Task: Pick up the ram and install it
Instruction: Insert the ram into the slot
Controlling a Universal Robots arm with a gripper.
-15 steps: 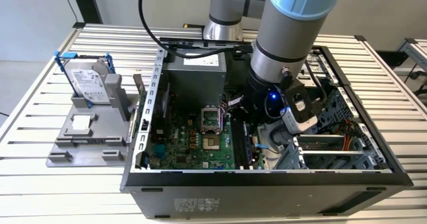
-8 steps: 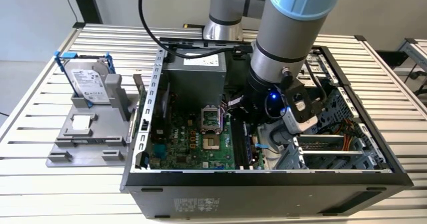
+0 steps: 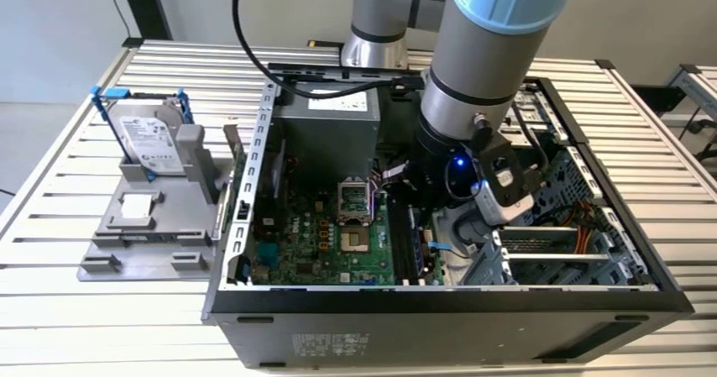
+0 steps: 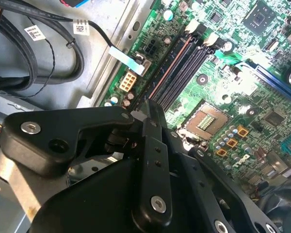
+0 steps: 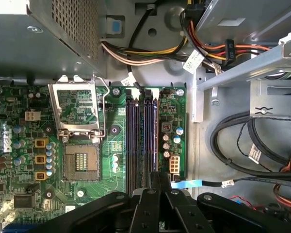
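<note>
The ram shows as a thin brown-edged strip (image 5: 155, 136) lying along the outermost black memory slot of the green motherboard (image 3: 325, 243). In the second wrist view the ram (image 4: 169, 68) runs straight out from my fingertips toward the white latch. My gripper (image 5: 160, 178) is low inside the open computer case, with its black fingers closed together on the near end of that strip. The gripper's (image 4: 146, 104) jaws look pressed flat together there. In the exterior view the gripper (image 3: 426, 202) sits over the slots, its tips hidden by the arm.
The other memory slots (image 5: 136, 136) lie beside the processor socket (image 5: 80, 162). Cable bundles (image 5: 252, 141) and drive bays crowd one side of the case (image 3: 448, 310). A silver hard drive with blue rails (image 3: 151, 138) stands on a grey fixture (image 3: 140, 234) at the exterior view's left.
</note>
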